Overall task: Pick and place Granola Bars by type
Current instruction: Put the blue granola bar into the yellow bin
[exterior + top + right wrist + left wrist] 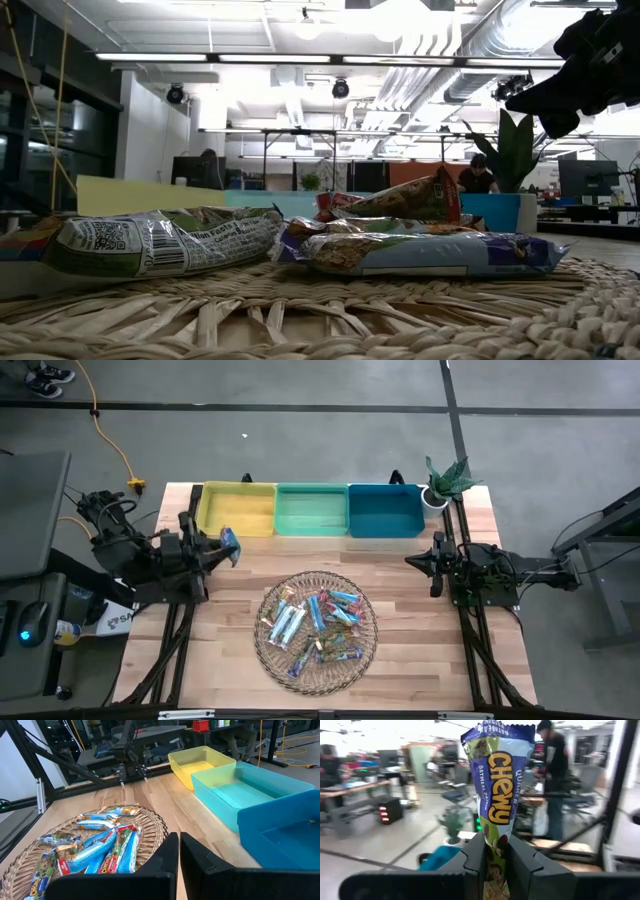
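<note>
Near the left edge of the table (230, 600), the left tool (222, 547) pinches one blue-and-green granola bar (497, 795) by its lower end, so the wrapper stands up clear of the fingers (475, 860) with its "Chewy" label readable. Held that way the bar hangs free of everything else, just in front of the yellow bin (238, 508). My judgement is that this bin is where it is headed, though the arm has not reached over the rim.

Three bins stand side by side along the far edge: yellow, then green (311, 509), then blue (385, 510). That suits a sort into three kinds, one per bin. All three look bare inside, so the sorting seems barely begun.

Most of the bars (315, 625) lie heaped in the round wicker tray (268, 650) at the middle of the table, overlapping one another, blue-white wrappers mixed with red-marked and darker ones. The pile is loose, so lifting one bar may drag its neighbour.

On the other side, the right tool (418, 561) waits above the table, near the blue bin and a small potted plant (445, 482); its fingers (167, 851) are pressed together with nothing between them.
</note>
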### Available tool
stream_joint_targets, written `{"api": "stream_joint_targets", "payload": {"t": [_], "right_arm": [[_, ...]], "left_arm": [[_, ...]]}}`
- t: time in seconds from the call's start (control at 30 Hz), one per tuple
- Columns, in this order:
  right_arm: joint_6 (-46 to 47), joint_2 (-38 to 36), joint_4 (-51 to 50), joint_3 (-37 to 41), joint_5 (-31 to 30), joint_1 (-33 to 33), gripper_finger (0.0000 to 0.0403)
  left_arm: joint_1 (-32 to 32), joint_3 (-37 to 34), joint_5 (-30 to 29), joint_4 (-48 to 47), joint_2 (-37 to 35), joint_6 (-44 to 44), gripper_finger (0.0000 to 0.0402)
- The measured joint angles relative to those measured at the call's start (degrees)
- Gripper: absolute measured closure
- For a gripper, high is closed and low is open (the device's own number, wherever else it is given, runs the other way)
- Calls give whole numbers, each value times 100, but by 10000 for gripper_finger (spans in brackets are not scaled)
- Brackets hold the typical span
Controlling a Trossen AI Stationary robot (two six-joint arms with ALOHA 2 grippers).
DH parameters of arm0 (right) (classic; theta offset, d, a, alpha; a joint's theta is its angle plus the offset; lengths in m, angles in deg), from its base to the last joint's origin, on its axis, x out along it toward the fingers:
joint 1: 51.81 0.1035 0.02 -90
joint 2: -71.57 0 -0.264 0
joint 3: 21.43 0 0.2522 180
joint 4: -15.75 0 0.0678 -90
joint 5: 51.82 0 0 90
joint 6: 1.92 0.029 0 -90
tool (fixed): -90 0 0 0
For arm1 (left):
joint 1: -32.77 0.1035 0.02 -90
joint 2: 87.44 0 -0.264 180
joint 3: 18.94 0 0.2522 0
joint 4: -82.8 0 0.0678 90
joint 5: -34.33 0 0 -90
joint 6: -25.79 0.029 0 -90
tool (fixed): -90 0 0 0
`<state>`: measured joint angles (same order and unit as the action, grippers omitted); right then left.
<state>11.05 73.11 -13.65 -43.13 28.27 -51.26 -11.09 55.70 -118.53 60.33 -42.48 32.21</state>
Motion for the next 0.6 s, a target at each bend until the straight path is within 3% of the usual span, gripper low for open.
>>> {"api": "stream_joint_targets", "payload": {"t": [0.27, 0.47, 0.6], "right_arm": [[0, 0, 1, 0, 1, 0, 402], [0, 0, 0, 1, -1, 0, 402], [0, 0, 0, 2, -1, -1, 402]], "left_arm": [[2, 191, -232, 409, -480, 995, 351], [123, 819, -856, 443, -652, 2079, 351], [525, 1294, -929, 435, -656, 2586, 351]]}}
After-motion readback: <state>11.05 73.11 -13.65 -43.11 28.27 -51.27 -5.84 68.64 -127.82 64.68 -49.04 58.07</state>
